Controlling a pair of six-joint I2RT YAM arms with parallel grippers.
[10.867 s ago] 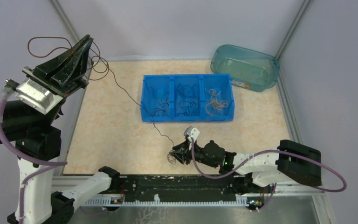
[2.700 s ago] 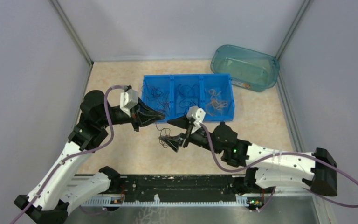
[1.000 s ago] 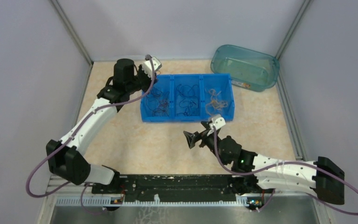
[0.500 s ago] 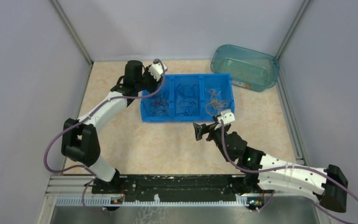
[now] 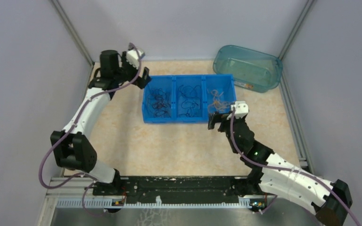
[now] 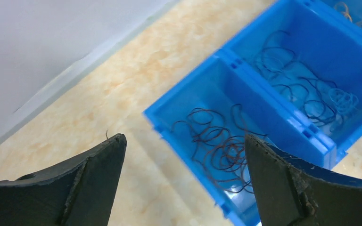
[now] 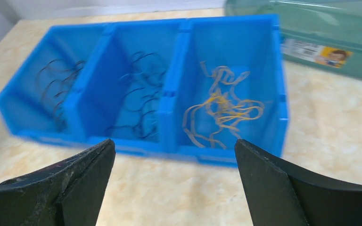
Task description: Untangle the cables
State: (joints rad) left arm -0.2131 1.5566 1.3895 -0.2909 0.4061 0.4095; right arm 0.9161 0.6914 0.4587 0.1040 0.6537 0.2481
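Note:
The cables lie sorted in a blue three-compartment bin (image 5: 194, 118). Brown cables (image 6: 217, 146) curl in the left compartment, dark ones (image 7: 139, 99) fill the middle, and tan-yellow ones (image 7: 221, 110) sit in the right. My left gripper (image 5: 143, 77) hovers at the bin's back left corner. It is open, with nothing between its fingers (image 6: 94, 179). My right gripper (image 5: 213, 121) is just in front of the bin's right compartment. It is open and empty too, and its fingers (image 7: 273, 183) frame the bin's front wall.
A clear teal tub (image 5: 247, 67) stands behind and to the right of the bin, close to the right wall. Grey walls close in the table on the left, back and right. Bare tan tabletop (image 5: 169, 146) lies in front of the bin.
My left gripper has opened and drawn back left from over the left compartment. The right arm has swung right and forward to the bin's front right.

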